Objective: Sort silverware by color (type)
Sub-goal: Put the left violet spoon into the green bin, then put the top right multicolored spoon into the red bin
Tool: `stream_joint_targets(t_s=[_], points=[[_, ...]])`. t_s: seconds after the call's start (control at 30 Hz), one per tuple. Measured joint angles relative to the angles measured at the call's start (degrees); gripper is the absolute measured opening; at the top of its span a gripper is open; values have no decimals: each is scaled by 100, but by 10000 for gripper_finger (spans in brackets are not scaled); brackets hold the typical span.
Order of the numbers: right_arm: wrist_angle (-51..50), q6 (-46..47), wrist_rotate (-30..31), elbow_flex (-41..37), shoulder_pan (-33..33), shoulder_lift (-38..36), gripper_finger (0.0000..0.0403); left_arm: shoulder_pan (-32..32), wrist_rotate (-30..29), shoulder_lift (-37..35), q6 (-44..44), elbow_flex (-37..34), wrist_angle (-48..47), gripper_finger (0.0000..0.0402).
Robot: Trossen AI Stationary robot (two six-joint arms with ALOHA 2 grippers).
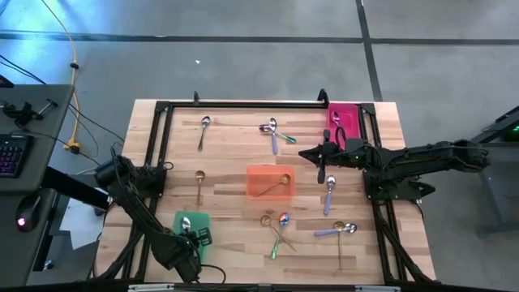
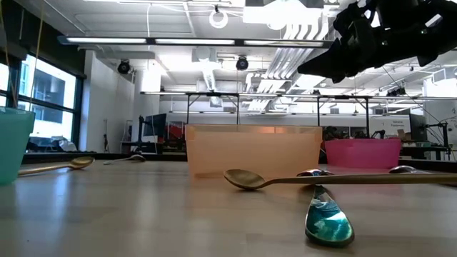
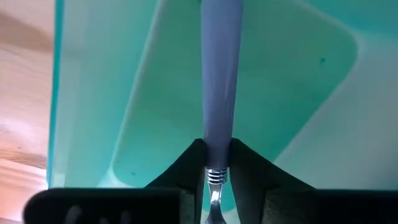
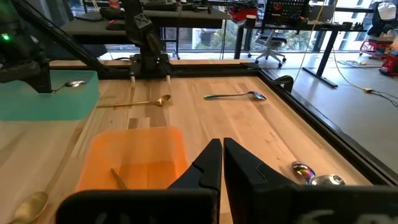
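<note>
My left gripper point(image 1: 199, 236) is over the green tray point(image 1: 203, 219) at the table's near left, shut on a purple-handled piece of silverware point(image 3: 221, 62). A silver spoon bowl point(image 1: 185, 222) shows in that tray; I cannot tell whether it belongs to the held piece. My right gripper point(image 1: 306, 153) hangs shut and empty above the table, just far-right of the orange tray point(image 1: 255, 174), which holds a gold piece point(image 1: 277, 183). Loose silverware lies flat on the wood: a rainbow spoon point(image 1: 203, 130), purple-handled spoons point(image 1: 272, 131) point(image 1: 330, 195) point(image 1: 336, 231), a gold spoon point(image 1: 199, 183), and a gold and rainbow pair point(image 1: 277, 227). My left gripper pinches the purple-handled piece between its two fingers, where the handle's lower end point(image 3: 216, 158) meets the ribbed metal neck point(image 3: 214, 176). The handle sticks out past the fingertips over the green tray's floor point(image 3: 292, 87). The start of the metal end shows between the fingers.
The pink tray point(image 1: 349, 113) sits at the far right corner, inside a black frame point(image 1: 243, 105) that borders the table. In the low view a gold spoon point(image 2: 246, 178) lies across a rainbow one point(image 2: 328, 221) near the camera. Bare wood lies between the green and orange trays.
</note>
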Motion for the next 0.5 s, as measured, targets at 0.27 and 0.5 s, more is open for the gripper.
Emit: stream_joint_targets(t_s=[0.27,0.5], points=[[0,2,4,0,-2,-2,0,0,-169,0,-365,217,-386,98],[-22,2,4,0,4,-1,0,0,-760,0,-1233,926,-1600,94]])
